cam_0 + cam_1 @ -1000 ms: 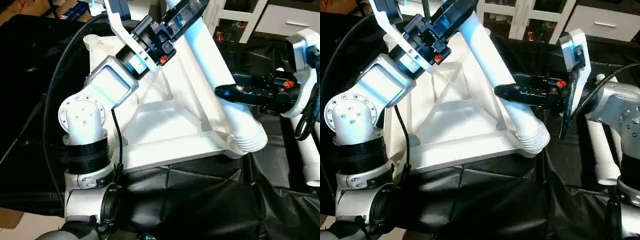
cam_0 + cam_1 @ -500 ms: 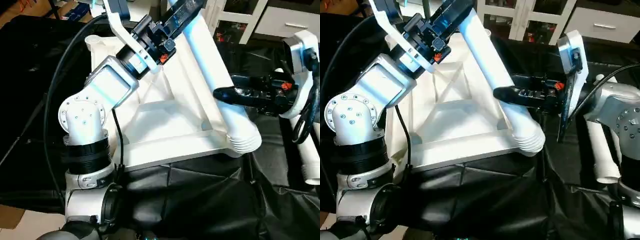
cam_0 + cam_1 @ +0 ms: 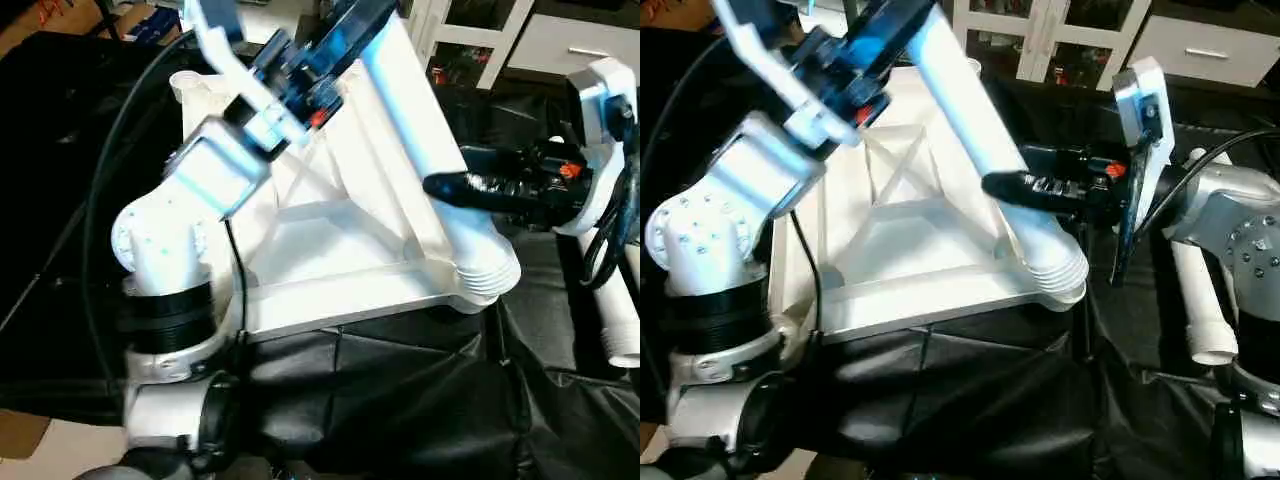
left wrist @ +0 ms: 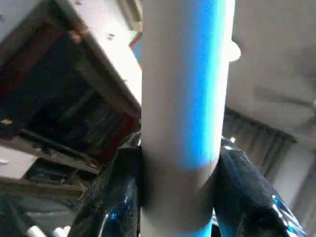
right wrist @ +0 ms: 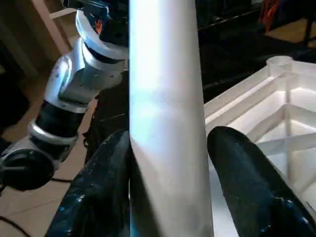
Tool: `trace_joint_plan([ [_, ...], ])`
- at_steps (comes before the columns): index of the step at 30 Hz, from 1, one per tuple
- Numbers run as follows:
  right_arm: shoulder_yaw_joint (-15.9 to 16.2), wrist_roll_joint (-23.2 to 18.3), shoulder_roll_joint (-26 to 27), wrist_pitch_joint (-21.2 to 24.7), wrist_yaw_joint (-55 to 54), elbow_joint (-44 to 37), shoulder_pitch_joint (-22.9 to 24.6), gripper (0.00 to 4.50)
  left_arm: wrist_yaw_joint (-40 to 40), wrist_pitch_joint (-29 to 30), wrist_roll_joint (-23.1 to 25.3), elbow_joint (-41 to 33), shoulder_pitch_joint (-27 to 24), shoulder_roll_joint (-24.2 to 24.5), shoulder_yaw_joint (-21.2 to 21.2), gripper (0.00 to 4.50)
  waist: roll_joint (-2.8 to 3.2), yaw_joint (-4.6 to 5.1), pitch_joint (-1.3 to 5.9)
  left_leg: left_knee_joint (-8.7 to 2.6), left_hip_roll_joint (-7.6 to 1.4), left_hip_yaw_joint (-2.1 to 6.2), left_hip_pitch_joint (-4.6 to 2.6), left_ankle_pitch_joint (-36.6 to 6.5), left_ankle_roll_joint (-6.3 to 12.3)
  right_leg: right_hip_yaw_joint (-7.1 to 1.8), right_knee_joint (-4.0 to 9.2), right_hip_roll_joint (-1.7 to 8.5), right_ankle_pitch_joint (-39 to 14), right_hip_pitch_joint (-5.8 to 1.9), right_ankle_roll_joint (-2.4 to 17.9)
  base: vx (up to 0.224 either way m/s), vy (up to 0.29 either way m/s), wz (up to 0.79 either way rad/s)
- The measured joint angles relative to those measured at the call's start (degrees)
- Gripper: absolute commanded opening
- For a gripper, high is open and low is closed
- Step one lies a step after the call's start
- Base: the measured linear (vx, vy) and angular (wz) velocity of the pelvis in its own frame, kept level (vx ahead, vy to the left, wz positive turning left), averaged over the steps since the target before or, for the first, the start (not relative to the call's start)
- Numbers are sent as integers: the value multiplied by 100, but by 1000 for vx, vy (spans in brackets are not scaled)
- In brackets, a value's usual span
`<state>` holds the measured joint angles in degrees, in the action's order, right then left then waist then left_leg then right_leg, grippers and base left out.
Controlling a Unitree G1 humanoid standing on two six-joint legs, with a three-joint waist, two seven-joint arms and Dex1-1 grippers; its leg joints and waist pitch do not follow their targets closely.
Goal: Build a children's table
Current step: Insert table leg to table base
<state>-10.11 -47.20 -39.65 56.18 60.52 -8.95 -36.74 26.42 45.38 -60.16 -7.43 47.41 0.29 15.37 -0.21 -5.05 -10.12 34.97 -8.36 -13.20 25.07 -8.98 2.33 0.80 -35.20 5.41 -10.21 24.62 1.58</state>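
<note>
Left hand clenched on table leg; right hand straddles it, slightly slack. Leg could skew over tabletop corner.

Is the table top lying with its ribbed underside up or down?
Up: the table top shows its X-shaped ribs and round corner sockets facing the camera.

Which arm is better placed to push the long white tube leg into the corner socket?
The right. Its pincer brackets the long white tube leg close above the leg's own ribbed end. The left pincer grips the far upper end, better for steadying.
</note>
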Motion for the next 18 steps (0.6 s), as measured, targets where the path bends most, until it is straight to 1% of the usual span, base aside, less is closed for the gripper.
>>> trace_joint_plan([
  [3, 28, -155, -113, 76, 198, -50, 83, 302, 580, 151, -106, -1, -7, 221, -83, 164, 3, -18, 1, 0, 5, 0, 1, 0, 1, -1, 3, 3, 0, -1, 0, 0, 0, 0],
  [6, 74, -245, -321, 166, 442, -119, 155, 334, 1058, 261, -152, 1, -5, 397, -206, 164, 6, -8, 3, 1, 5, 0, -3, -1, 0, -2, 9, 3, 1, -11, 2, 0, 0, 0],
  [8, 127, -262, -458, 214, 601, -140, 209, 341, 1327, 330, -163, 7, -2, 498, -304, 164, 8, -7, 4, 0, 5, 0, -10, -2, -3, -2, 9, 3, 2, -17, 4, 0, 0, 0],
  [10, 204, -292, -601, 265, 771, -191, 280, 367, 1619, 342, -167, 102, 70, 607, -485, 164, 9, -10, 4, 0, 5, 3, -12, -7, -19, 0, 8, 3, 2, -21, 4, 0, 0, 0],
  [11, 230, -305, -644, 291, 843, -224, 294, 367, 1757, 329, -141, 153, 119, 638, -552, 164, 11, -9, 5, 0, 5, 3, -14, -6, -19, -1, 8, 3, 2, -22, 4, 0, 0, 0],
  [13, 322, -326, -711, 352, 906, -302, 324, 383, 2048, 312, -75, 238, 236, 744, -718, 164, 13, -2, 6, 0, 5, 3, -21, -6, -18, -1, 10, 3, 4, -30, 6, 0, 0, 0],
  [15, 389, -367, -730, 380, 940, -375, 359, 390, 2378, 294, 39, 270, 321, 865, -901, 164, 23, 0, 6, 0, 5, 3, -29, -6, -18, -2, 14, 3, 5, -39, 8, 0, 0, 0],
  [18, 419, -391, -744, 381, 956, -409, 359, 413, 2617, 249, 174, 353, 383, 887, -1063, 164, 37, -7, 4, -2, 5, 3, -50, -6, -19, -1, 19, 3, 5, -63, 8, 0, 0, 0],
])
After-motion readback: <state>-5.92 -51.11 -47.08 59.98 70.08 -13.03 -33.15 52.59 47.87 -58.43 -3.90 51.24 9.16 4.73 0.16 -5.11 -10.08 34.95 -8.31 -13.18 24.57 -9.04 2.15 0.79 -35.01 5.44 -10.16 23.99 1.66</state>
